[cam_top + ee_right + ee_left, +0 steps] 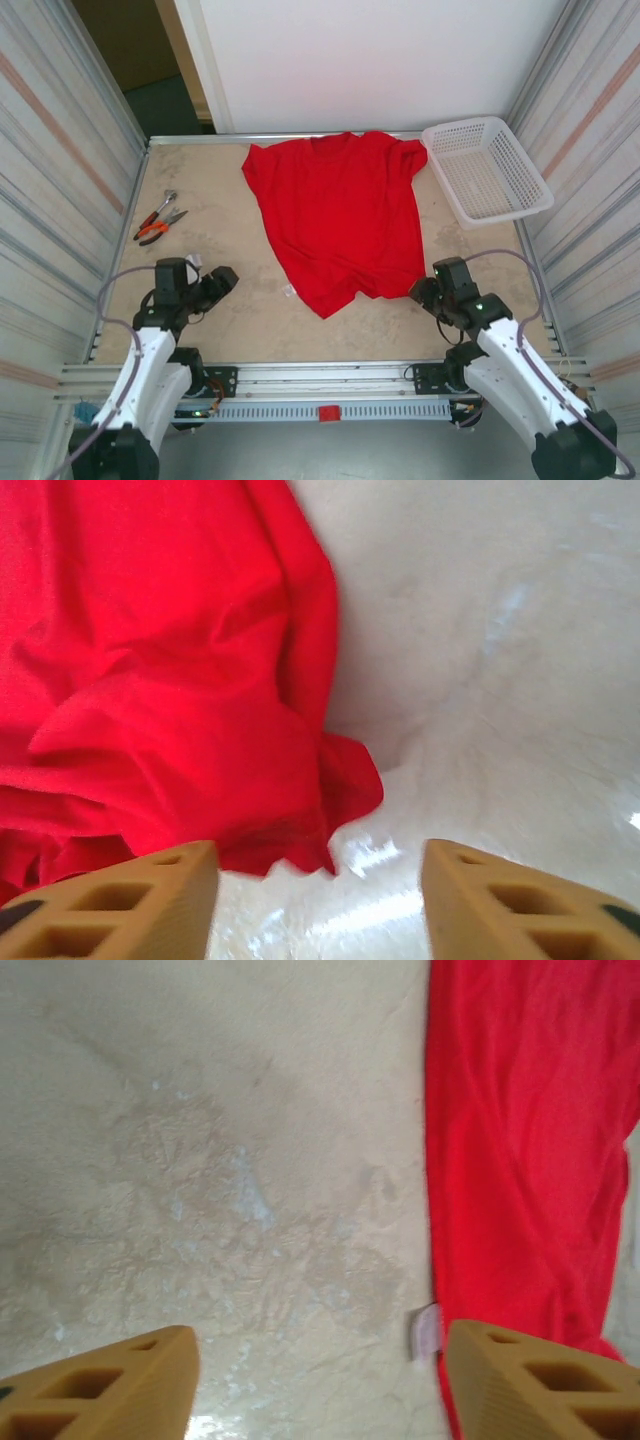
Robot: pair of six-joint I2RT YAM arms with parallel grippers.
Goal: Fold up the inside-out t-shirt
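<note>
The pale worktop (230, 320) carries everything, and the red t-shirt (340, 215) takes up its far middle. The shirt lies spread open with the collar at the far edge, narrowing to a rumpled, bunched hem at the near side between the two arms. No fold is made yet. One sleeve ends just beside the white mesh basket (508, 212) in the far right corner; whether they touch cannot be told.

The right claw (422, 292) sits low at the hem's right corner, its jaws wide with nothing between them. The wrist view shows the cloth heaped in layered folds just ahead of it. The left claw (222, 282) is also wide and empty. It hovers over bare worktop, apart from the shirt's left edge. A pair of orange-handled pliers (158, 220) lies well off to the left. A small white label (426, 1330) pokes out at the shirt's left edge.

The main risk is the crumpled hem: a claw closing there could pinch several layers, or only one, and lift a twisted bunch. The left claw, closing where it stands, would catch nothing. A hard pull could drag the far sleeve against the basket.
</note>
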